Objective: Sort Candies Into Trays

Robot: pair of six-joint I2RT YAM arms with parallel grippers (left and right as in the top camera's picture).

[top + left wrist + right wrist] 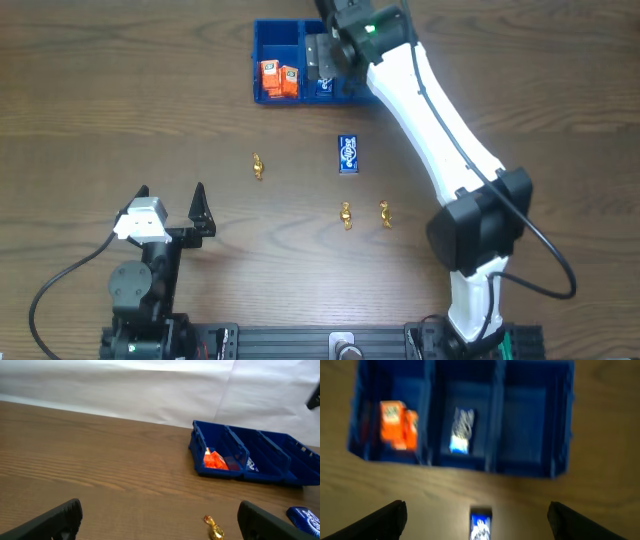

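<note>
Above the blue tray (530,425), my right gripper (476,506) hangs with its fingers spread wide and nothing between them. One end compartment holds orange candies (395,422), and the middle one holds what seems to be a blue-wrapped candy (461,430). Another blue candy (348,153) lies on the table (120,100) near the tray's front wall. Nearer my bases lie three more (a lone gold candy (258,165) to the left, a gold pair (346,215) close together). My left gripper (172,190) is raised by its base, fingers also apart.
</note>
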